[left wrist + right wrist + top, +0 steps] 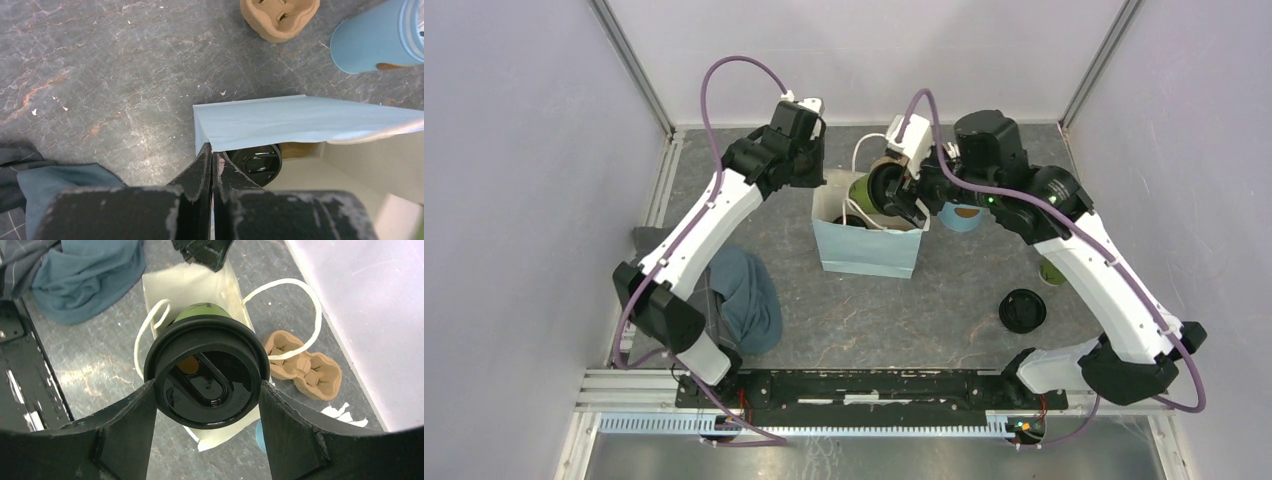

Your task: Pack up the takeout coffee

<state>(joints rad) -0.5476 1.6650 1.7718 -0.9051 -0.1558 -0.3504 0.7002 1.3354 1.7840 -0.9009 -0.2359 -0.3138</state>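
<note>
At the far left a blue-grey cloth (744, 300) lies crumpled on the table (924, 320), beside the base of the left arm (694, 230). That arm rises from its base and stretches forward and to the right, with its wrist bent down over the left end of the bag (869, 250). The left gripper (211, 155) has its jaws pressed together on the bag's light-blue top edge at the corner. Just past that pinch, a round black lid (257, 162) shows down inside the bag.

The bag stands upright in the middle of the table with its mouth open, its cream lining showing and its white rope handles (300, 295) flopped outward. The coffee cup (869, 190) is above that mouth, tilted, with its green body toward the bag and its black lid toward the right wrist. The right gripper (210, 390) holds it by the lid, one finger (125, 430) pressed against each side of the rim.

The right arm (1104, 280) climbs from its base at the lower right, elbow out to the right, and its forearm reaches back toward the left over the bag.

A brown cardboard cup holder (305, 367) lies beyond the bag. A light-blue cup (964, 215) stands just right of the bag, partly under the right wrist. Farther right a green cup (1052, 272) without a lid is half hidden by the forearm, and a loose black lid (1022, 310) lies flat near it.
</note>
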